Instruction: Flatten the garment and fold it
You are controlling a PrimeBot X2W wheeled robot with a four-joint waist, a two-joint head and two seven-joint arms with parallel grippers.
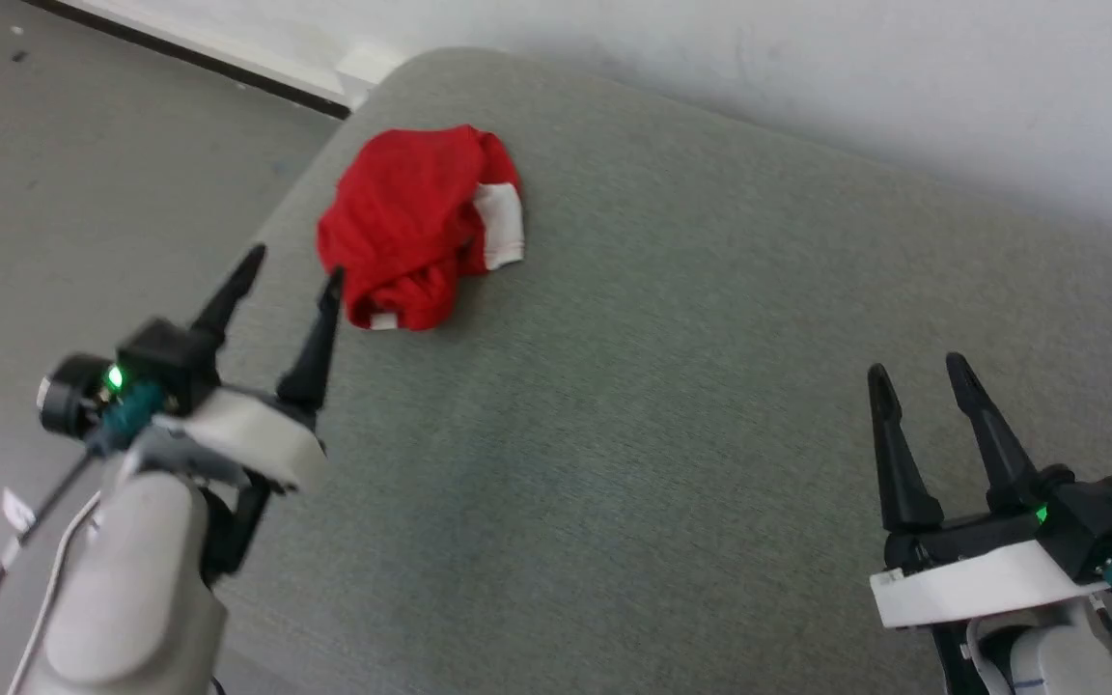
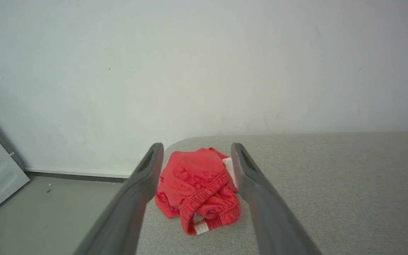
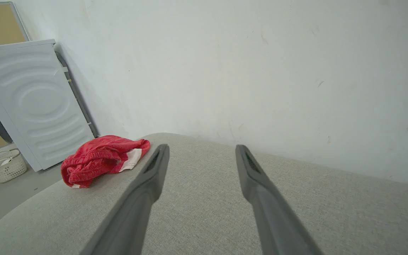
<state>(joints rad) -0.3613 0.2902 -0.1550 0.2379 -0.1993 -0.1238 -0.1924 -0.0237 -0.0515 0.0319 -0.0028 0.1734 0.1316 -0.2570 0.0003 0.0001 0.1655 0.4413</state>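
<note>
Garment [image 1: 418, 224] sits near cushion [image 1: 672, 434] corner (bare surface rightward).

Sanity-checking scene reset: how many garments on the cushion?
1. The red garment lies crumpled near the far left corner of the grey cushion, just ahead of the left gripper. Anything under it would be hidden.
</note>
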